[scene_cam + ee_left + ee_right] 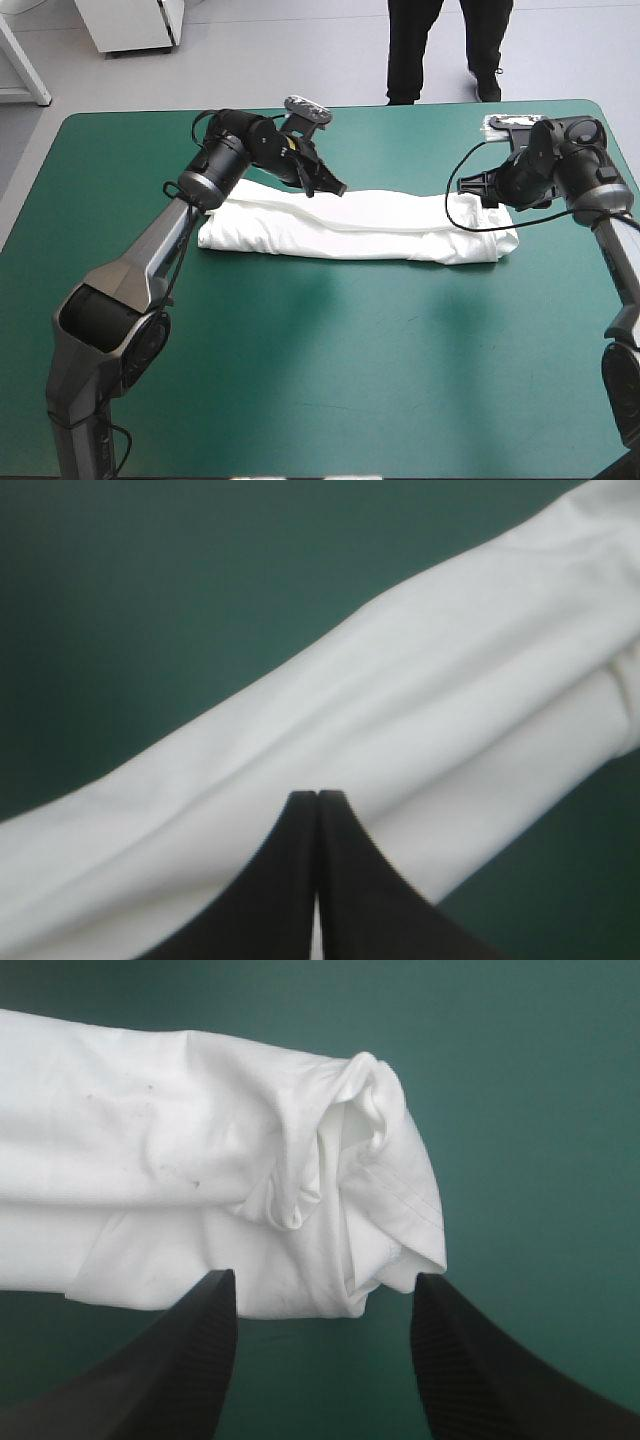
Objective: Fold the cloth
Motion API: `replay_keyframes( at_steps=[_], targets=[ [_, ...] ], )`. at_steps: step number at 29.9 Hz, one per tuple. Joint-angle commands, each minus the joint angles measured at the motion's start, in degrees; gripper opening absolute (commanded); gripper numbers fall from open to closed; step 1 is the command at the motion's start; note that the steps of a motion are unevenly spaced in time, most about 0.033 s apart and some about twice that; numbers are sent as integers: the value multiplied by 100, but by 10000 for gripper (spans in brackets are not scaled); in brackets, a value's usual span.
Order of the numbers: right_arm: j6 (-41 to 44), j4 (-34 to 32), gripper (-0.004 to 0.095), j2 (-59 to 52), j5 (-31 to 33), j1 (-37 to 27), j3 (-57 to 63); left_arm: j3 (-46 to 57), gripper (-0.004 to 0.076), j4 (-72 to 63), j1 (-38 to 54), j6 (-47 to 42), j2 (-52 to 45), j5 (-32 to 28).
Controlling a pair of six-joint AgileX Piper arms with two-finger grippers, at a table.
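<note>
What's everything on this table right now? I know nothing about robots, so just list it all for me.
T-shirt: one, white, folded into a long band lying left to right across the table, toward its far side.
table cover: one, teal-green, under everything.
left gripper: one, black fingers, shut, over the band near its middle.
right gripper: one, black fingers, open, at the band's right end.
</note>
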Motion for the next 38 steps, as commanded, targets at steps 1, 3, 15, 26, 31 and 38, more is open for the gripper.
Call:
replay_keyframes(
  at_steps=[1, 3, 15, 26, 31, 38],
  targets=[
    [-6, -100, 510, -353, -11, -54, -178, -179, -22, -122, -361, 105, -216, -668],
    [-6, -100, 510, -386, -11, -54, -178, -179, -22, -122, -441, 109, -99, -708],
    [-6, -100, 415, -433, -33, -54, -178, -179, -22, -165, -533, 131, 629, -791],
    [-35, 491, 397, -516, -33, -452, -178, -179, -22, -495, -533, 131, 1111, -708],
    [-899, 2152, 402, -489, -4, -1363, -167, -179, -22, -509, -533, 131, 1111, -719],
    [-1678, 2932, 572, -282, -64, -2068, -115, -179, -22, -649, -533, 131, 1111, -719]
  ],
)
